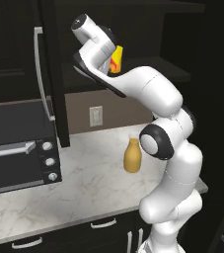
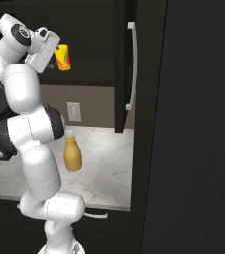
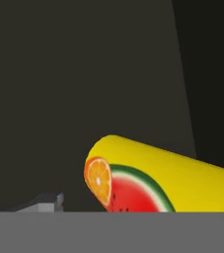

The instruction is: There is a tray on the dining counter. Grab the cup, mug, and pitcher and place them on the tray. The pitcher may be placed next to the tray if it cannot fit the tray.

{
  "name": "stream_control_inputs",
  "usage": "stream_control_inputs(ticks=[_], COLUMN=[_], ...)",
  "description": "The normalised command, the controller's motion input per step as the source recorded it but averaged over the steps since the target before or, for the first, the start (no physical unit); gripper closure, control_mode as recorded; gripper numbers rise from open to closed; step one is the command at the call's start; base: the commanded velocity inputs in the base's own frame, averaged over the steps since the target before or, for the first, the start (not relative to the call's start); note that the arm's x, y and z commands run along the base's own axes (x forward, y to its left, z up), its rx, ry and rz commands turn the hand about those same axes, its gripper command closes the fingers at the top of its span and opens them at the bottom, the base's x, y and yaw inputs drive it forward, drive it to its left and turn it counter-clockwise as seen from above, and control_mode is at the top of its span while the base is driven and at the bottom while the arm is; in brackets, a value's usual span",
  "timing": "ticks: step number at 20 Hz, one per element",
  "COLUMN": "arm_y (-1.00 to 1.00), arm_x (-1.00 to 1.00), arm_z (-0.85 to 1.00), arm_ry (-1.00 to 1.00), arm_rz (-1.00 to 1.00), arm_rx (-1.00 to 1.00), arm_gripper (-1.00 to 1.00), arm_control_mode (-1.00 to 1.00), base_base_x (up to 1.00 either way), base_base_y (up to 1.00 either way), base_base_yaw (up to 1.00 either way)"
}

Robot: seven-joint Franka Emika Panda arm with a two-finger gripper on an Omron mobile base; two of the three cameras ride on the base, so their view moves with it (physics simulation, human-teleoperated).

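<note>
Cup (image 2: 62,56) sits upright at tool (image 2: 54,55), inside dark cabinet (image 2: 91,54).

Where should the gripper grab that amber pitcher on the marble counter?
Probably the pitcher is best taken around its narrower neck or upper body, coming in level from the front. It stands upright and alone on the marble counter, with open space around it.

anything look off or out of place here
Nothing spilled or damaged. The cup stands up in the open dark cabinet with the gripper at it, and the pitcher stands upright on the marble counter.
</note>
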Motion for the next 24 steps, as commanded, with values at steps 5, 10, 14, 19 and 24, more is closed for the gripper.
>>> stream_control_inputs(ticks=[5, 10, 14, 19, 24], arm_y=[0.0, 0.0, 0.0, 0.0, 0.0], arm_x=[-0.04, -0.04, -0.22, -0.43, -0.56], arm_z=[-0.02, 0.0, 0.0, -0.05, -0.15], arm_ry=[0.01, 0.0, 0.0, 0.0, 0.0], arm_rz=[0.0, 0.0, -0.02, -0.07, -0.08], arm_rx=[0.0, 0.0, 0.0, 0.0, 0.0], arm_gripper=[1.0, 1.0, 1.0, 1.0, 1.0], arm_control_mode=[-1.0, -1.0, -1.0, -1.0, -1.0], base_base_x=[0.0, 0.0, 0.0, 0.0, 0.0], base_base_y=[0.0, 0.0, 0.0, 0.0, 0.0], base_base_yaw=[0.0, 0.0, 0.0, 0.0, 0.0])
